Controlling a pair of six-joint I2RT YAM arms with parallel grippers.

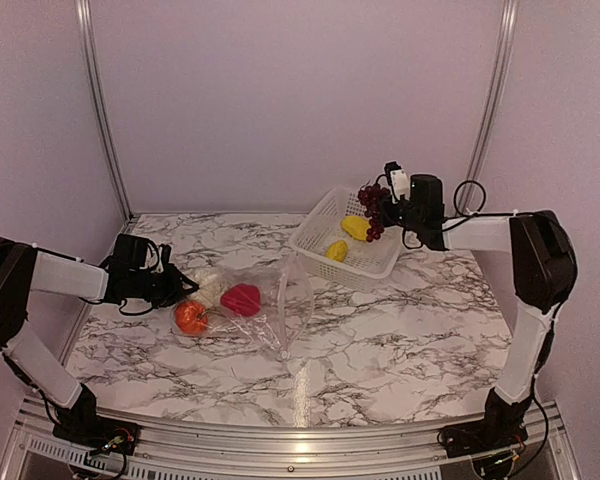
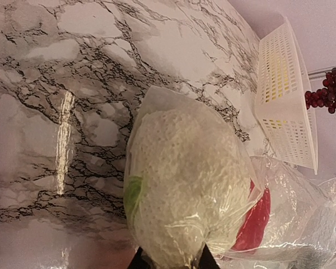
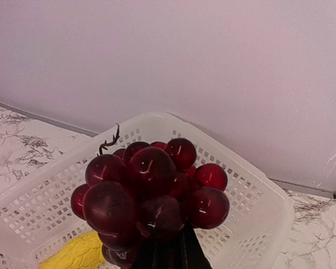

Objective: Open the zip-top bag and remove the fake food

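Note:
The clear zip-top bag (image 1: 272,305) lies crumpled on the marble table. Inside it are a white lumpy piece (image 1: 208,284), an orange round piece (image 1: 191,317) and a red piece (image 1: 241,298). My left gripper (image 1: 176,286) is shut on the bag's left end. In the left wrist view its fingertips (image 2: 139,261) pinch the plastic (image 2: 157,112) wrapped around the white piece (image 2: 185,185), with the red piece (image 2: 256,221) behind. My right gripper (image 1: 388,214) is shut on the dark purple grape bunch (image 1: 372,210) and holds it above the basket. In the right wrist view the grapes (image 3: 148,193) hide most of the gripper (image 3: 168,255).
A white perforated basket (image 1: 315,228) stands at the back right with two yellow fruits (image 1: 355,227) (image 1: 337,250) in it. Its rim (image 3: 257,185) and one yellow fruit (image 3: 73,255) lie under the grapes. The basket (image 2: 285,95) also shows in the left wrist view. Walls enclose the table.

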